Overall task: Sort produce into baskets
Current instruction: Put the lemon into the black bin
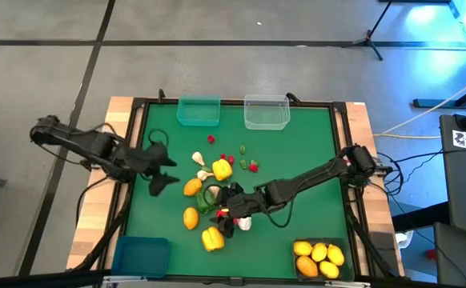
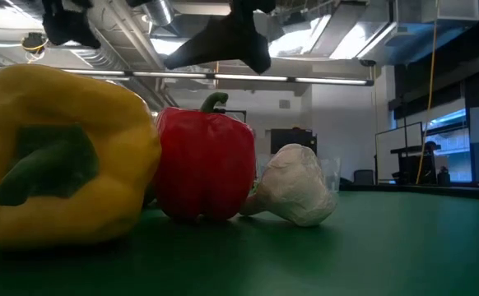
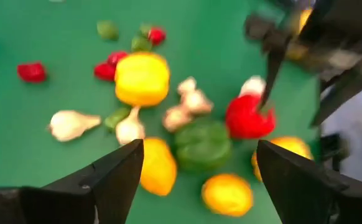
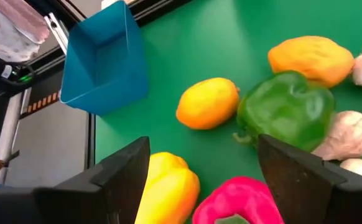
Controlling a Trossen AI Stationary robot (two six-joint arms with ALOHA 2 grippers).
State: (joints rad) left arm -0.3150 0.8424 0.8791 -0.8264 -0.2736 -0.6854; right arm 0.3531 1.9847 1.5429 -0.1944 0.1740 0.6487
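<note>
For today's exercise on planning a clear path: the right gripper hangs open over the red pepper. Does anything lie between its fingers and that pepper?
Nothing visible does. The right gripper is open just above the red pepper, with no item in between. Close neighbours flank it, though: a yellow pepper on one side, the green pepper and garlic bulbs beyond.

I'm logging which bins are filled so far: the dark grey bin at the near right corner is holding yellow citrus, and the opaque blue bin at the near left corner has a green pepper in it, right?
Not quite. The dark grey translucent bin does hold yellow citrus fruits, but the opaque blue rectangular plastic bin is empty, as the high view shows. The green toy bell pepper lies on the mat.
</note>
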